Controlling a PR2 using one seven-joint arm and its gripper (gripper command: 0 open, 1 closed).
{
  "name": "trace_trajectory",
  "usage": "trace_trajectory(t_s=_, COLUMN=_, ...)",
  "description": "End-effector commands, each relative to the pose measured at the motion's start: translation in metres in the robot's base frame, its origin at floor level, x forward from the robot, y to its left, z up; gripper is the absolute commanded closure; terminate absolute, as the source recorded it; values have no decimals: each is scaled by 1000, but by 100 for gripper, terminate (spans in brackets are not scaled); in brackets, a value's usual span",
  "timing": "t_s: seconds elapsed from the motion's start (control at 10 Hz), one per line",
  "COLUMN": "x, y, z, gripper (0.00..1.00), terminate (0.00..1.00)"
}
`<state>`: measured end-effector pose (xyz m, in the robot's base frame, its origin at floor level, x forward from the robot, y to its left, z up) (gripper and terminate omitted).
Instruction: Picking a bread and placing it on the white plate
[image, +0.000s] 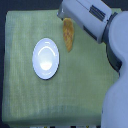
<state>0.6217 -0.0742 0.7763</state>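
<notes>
The desk (20, 100) is covered by a pale green woven cloth (75, 90) that fills most of the exterior view. The white plate (46, 58) lies flat on this cloth, well apart from the end effector (65, 16), below it and toward the exterior view's left; its glossy face is bare. The bread (67, 36) hangs or lies just under the end effector, its upper blunt end meeting the tip, its long golden-brown body running down the picture, to the right of the plate's rim and not touching it. The end effector's tip is at the bread's top end, but whether it is clenched on the bread cannot be told. The grey-white arm (92, 20) runs away toward the exterior view's right.
</notes>
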Motion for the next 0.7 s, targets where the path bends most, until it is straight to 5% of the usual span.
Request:
trace_trajectory(t_s=0.0, x=26, y=21, z=-41, gripper=0, terminate=0)
trace_trajectory(t_s=0.6, x=7, y=2, z=-62, gripper=0, terminate=0)
